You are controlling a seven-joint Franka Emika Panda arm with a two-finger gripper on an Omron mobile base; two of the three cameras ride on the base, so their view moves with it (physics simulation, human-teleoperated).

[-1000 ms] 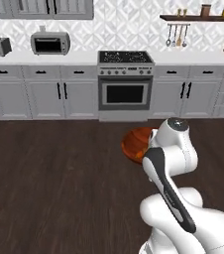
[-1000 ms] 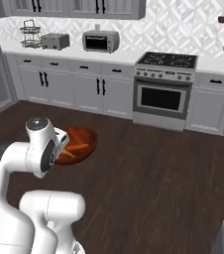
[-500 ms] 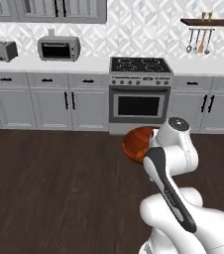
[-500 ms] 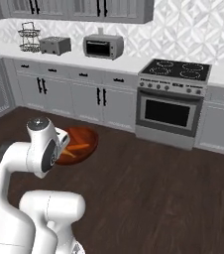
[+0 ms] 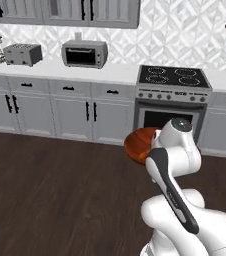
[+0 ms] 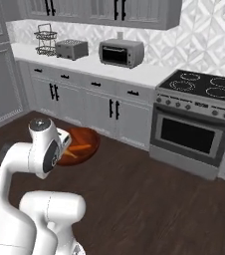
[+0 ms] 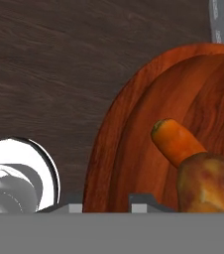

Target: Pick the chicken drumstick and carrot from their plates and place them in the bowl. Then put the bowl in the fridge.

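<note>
Pincer [image 7: 105, 202] tips straddle the near rim of the bowl [image 7: 134, 149], one dark tip outside the wall and one inside, so it looks clamped on that rim and carrying the bowl clear of the dark wooden floor [image 7: 44, 59]. From the right base camera the bowl [image 6: 82, 147] hangs in front of the arm, out over the floor and well short of the cabinets. From the left base camera its red-orange inside [image 5: 139, 145] shows just ahead of the wrist, in line with the oven [image 5: 171, 112].

Inside the bowl lie the carrot [image 7: 176, 141] and the chicken drumstick [image 7: 210, 183], touching each other, the carrot's blunt end poking out past the drumstick. The carrot [image 6: 78, 148] is also a faint orange streak in the right base camera.

So the loading step looks finished: both foods are in the bowl. What remains, as I judge it, is getting to the fridge and setting the bowl on a shelf. A tall grey panelled unit [image 6: 0, 74] stands at the left edge; it may be the fridge.
</note>
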